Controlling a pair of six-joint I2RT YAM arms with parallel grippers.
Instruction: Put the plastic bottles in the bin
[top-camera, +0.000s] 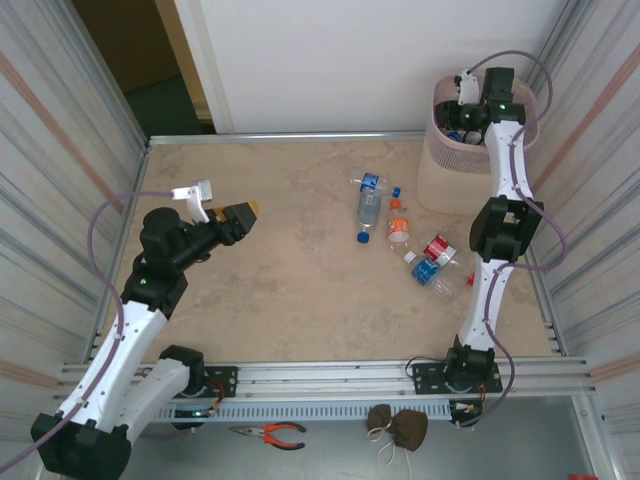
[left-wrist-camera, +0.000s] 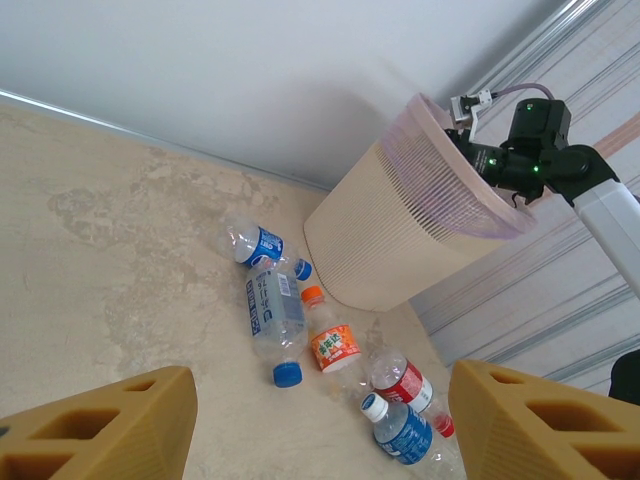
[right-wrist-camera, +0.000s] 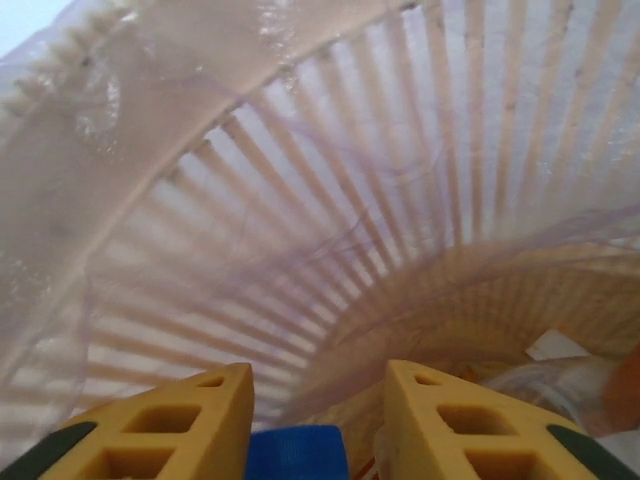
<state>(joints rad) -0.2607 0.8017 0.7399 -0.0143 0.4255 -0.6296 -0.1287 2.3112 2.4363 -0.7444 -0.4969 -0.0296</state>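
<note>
**Beige worktop (top-camera: 300, 300): loose plastic bottles (top-camera: 369, 208) beside the bin (top-camera: 440, 175)**

Five lie near the middle, close to the bin's foot. My right pincer (right-wrist-camera: 318, 375) hangs inside the bin's mouth with a blue cap (right-wrist-camera: 297, 452) between its fingers; gripped or freed, I cannot tell. My left pincer (left-wrist-camera: 320, 430) is spread wide and empty, facing them. They look light, thin-walled, apt to roll and dent: I would take one across the body, near the stiffer neck.
</note>
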